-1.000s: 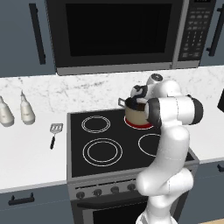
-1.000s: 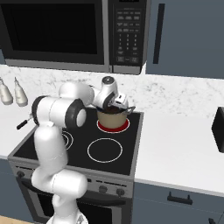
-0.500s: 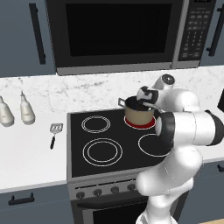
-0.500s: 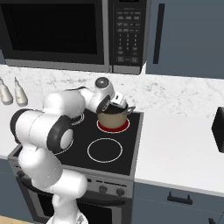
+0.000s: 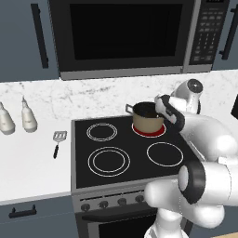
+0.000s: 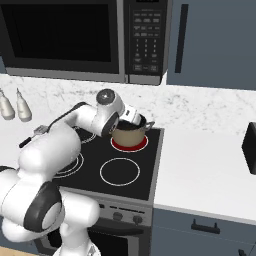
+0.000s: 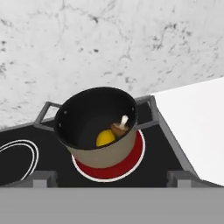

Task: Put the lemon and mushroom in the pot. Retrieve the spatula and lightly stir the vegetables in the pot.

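Since the earlier frames the arm has swung its elbow toward the right of the stove, and the hand has drawn slightly back from above the pot (image 5: 148, 119) to its right side; nothing on the stove or counter has shifted. Inside the pot, in the hand view, the lemon (image 7: 105, 138) lies on the dark floor touching the mushroom (image 7: 119, 127), whose pale stem points upward; both vegetables are thus already in place. The pot stands on the glowing red rear burner (image 7: 131, 162), its two small dark handles projecting sideways. The gripper (image 5: 163, 103) hangs just beside the pot's rim with its jaws spread wide apart and nothing between them. Outward to the left, the spatula (image 5: 57, 142) rests untouched on the white counter (image 5: 28, 162) just beside the stove edge, handle toward the robot, well apart from the hand. Two pale bottles (image 5: 29, 118) stand near the wall behind it. By these pictures the first half of the task appears complete; fetching the spatula and stirring remain.
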